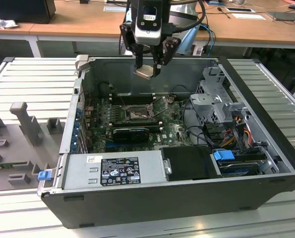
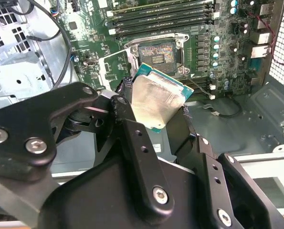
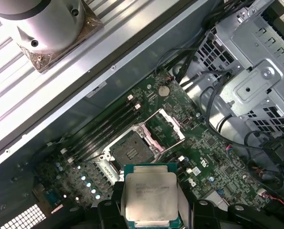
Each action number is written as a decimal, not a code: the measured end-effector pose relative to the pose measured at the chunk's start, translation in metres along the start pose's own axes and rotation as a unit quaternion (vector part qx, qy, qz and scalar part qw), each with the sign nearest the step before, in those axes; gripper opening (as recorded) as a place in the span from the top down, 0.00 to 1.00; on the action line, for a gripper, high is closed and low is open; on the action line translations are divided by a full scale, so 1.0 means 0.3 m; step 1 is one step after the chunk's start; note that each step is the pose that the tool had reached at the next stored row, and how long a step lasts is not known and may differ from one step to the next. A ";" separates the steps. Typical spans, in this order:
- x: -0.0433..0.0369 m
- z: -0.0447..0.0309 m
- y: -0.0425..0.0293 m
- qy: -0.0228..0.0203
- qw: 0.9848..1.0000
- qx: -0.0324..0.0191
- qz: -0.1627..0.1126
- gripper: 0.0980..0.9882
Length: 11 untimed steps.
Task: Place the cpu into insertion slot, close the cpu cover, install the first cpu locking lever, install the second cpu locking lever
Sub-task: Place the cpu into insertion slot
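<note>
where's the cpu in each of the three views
Exterior view: the cpu hangs in the gripper above the open case.
Second wrist view: cpu tilted in the gripper, near the socket.
First wrist view: cpu face-on, near the socket.
Shared landmark: the open socket.

My gripper (image 1: 147, 70) is of matte black metal: flat linkage bars (image 2: 41, 129) behind the jaws, joined with silver round-head screws (image 2: 160, 194) and washered pivot bolts (image 2: 35, 145), and narrow black fingers (image 2: 134, 133) with small holes along their length. Directly above the jaws sits my silver-grey wrist housing (image 1: 148, 34), rounded at the corners, with a black front panel. Black cables (image 1: 199, 17) loop out beside that housing, and well away from the jaws a pale grey cylindrical arm section (image 3: 44, 21) shows dark recessed bolt holes.
</note>
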<state>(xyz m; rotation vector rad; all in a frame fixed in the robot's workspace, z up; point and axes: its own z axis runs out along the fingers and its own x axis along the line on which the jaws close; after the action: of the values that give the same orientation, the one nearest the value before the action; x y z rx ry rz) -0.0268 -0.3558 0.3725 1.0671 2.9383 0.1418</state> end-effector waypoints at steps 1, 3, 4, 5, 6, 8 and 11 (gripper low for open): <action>0.000 0.000 0.000 0.000 1.000 0.000 0.002 0.52; 0.000 0.000 0.000 -0.001 1.000 0.000 0.008 0.52; 0.000 0.000 0.000 -0.001 1.000 0.000 0.011 0.52; 0.000 0.000 0.000 -0.001 1.000 0.000 0.013 0.52; 0.000 0.001 0.000 -0.001 1.000 0.000 0.015 0.52; 0.000 0.001 0.000 -0.002 1.000 0.000 0.020 0.52; 0.000 0.001 0.000 -0.003 1.000 -0.001 0.031 0.52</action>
<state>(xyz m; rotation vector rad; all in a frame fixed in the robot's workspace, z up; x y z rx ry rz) -0.0268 -0.3558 0.3722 1.1568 2.9012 0.1411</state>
